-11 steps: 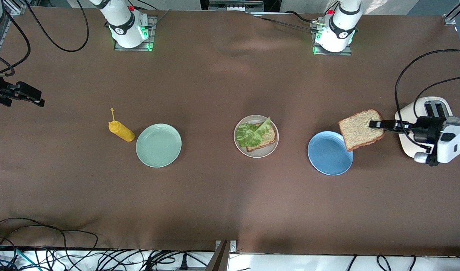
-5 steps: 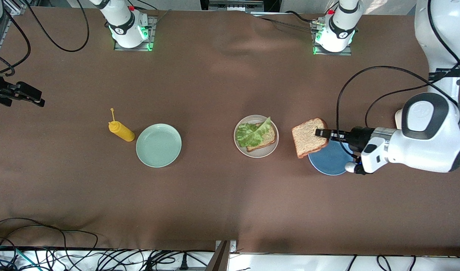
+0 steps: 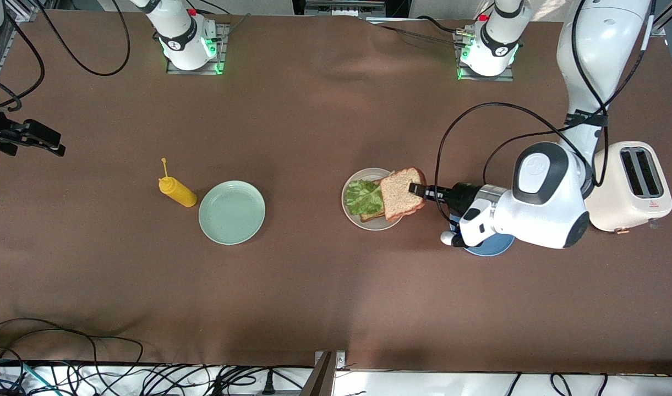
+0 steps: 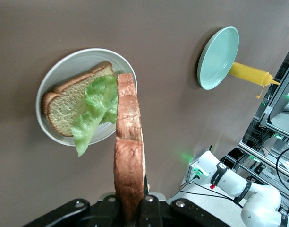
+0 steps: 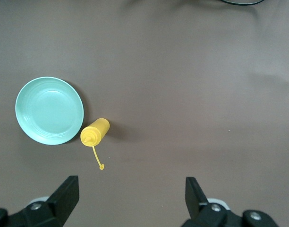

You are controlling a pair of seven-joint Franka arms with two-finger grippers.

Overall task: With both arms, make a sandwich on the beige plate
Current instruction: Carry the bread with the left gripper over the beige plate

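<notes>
While the left gripper (image 3: pixel 415 190) clamps a bread slice (image 3: pixel 403 193) over the beige plate (image 3: pixel 353 212), lettuce (image 3: pixel 364 198) lies beneath; the blue plate (image 3: pixel 487 247) sits under its wrist; the right gripper (image 5: pixel 130 201) waits, spread.

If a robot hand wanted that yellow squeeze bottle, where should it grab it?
Probably around the middle of the yellow bottle's body, coming from above with one of the fingers on each long side. It lies on its side beside the mint-green plate, and its thin nozzle looks too slim to pinch.
</notes>
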